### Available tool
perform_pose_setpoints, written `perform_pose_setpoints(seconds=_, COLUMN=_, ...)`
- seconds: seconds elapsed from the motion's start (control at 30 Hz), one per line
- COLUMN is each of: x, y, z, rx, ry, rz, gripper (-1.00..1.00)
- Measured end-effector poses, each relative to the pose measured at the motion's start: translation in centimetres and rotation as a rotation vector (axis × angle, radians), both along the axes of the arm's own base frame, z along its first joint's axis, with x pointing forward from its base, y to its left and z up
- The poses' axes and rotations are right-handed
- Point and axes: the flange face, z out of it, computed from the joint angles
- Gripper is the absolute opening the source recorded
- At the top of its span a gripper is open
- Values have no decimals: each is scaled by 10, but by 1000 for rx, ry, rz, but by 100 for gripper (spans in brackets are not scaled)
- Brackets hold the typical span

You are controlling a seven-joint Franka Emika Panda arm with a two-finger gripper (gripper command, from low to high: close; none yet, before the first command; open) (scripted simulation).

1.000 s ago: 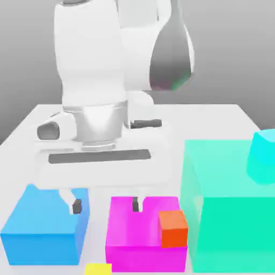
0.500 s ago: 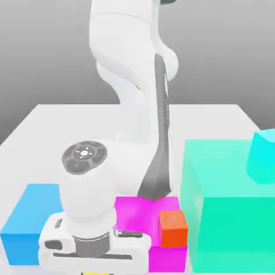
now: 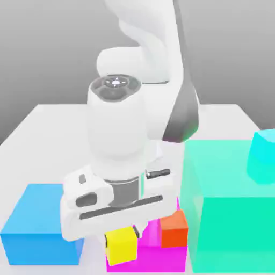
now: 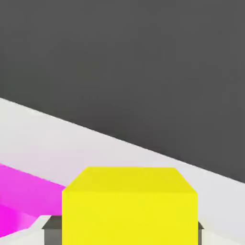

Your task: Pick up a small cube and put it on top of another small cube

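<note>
My gripper (image 3: pixel 122 240) hangs low at the front of the table, shut on the small yellow cube (image 3: pixel 121 246), which is lifted in front of the magenta block (image 3: pixel 156 257). In the hand view the yellow cube (image 4: pixel 129 206) sits large between the fingers (image 4: pixel 50 233), with the magenta block (image 4: pixel 24 196) beside it. The other small cube, orange-red (image 3: pixel 174 229), rests on the magenta block just to the exterior view's right of the held cube, partly covered by the hand.
A large teal block (image 3: pixel 231 204) stands at the exterior view's right with a cyan block (image 3: pixel 263 156) on top. A blue block (image 3: pixel 37 223) lies at the left. The white table (image 3: pixel 48 123) stretches behind the arm.
The gripper went from open to shut on the yellow cube at the table's front edge, and has since risen with it, the hand tilting as it lifts.
</note>
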Motion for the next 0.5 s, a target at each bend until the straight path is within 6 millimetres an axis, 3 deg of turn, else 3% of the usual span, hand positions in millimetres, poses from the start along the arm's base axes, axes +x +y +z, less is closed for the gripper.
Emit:
perform_pose_setpoints(seconds=0.27, x=-37, y=69, z=57, rx=1, ry=2, rz=591, gripper=-100)
perform_pose_setpoints(seconds=0.33, x=-42, y=74, z=49, rx=3, ry=4, rz=664, gripper=-100)
perform_pose_setpoints(seconds=0.4, x=-43, y=75, z=24, rx=3, ry=3, rz=680, gripper=-100)
perform_pose_setpoints(seconds=0.43, x=-44, y=75, z=10, rx=2, ry=3, rz=683, gripper=100)
perform_pose_setpoints(seconds=0.5, x=-44, y=74, z=10, rx=2, ry=3, rz=682, gripper=100)
